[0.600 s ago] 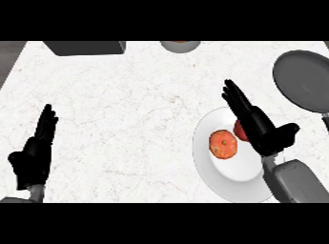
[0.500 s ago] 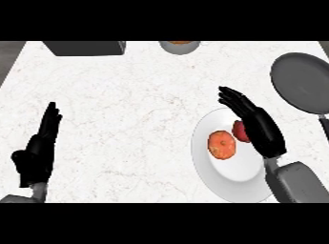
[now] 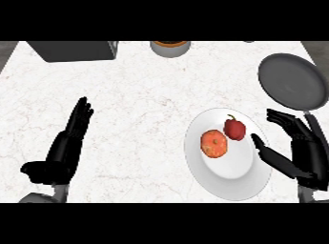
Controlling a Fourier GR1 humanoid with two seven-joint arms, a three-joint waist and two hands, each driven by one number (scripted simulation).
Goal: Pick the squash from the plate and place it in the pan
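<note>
Squash (image 3: 214,143) sits on the plate (image 3: 241,183), beside a red pepper (image 3: 234,128). Right hand (image 3: 301,151), fingers spread and holding nothing, should curl round the orange squash only, avoiding the pepper, then lift toward the pan (image 3: 292,81). Left hand (image 3: 65,147) is held open above the table (image 3: 138,95).

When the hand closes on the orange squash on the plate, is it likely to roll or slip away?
The squash looks round and squat, so a sideways nudge could probably roll it across the smooth white plate. It looks rigid, so it should keep its shape when gripped. The red pepper sits right beside it, so it may get bumped. The right hand is open beside the plate.
</note>
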